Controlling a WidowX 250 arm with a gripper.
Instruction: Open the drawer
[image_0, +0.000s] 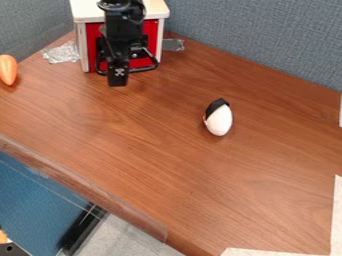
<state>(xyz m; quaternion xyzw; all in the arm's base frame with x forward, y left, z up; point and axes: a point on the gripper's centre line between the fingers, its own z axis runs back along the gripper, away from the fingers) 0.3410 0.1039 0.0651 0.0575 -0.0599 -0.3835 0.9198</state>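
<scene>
The red drawer (152, 36) is right behind the pincer (117, 82), within a white cabinet (157, 9); its inside is hidden. I cannot tell whether the pincer is open or closed. A black bar handle (145, 69) crosses low behind it. Nearer the camera and right of the pincer lies a white egg-shaped object (219, 122) with a black end. The wooden worktop (180, 170) meets blue-grey partitions (254, 40) behind the pincer.
</scene>
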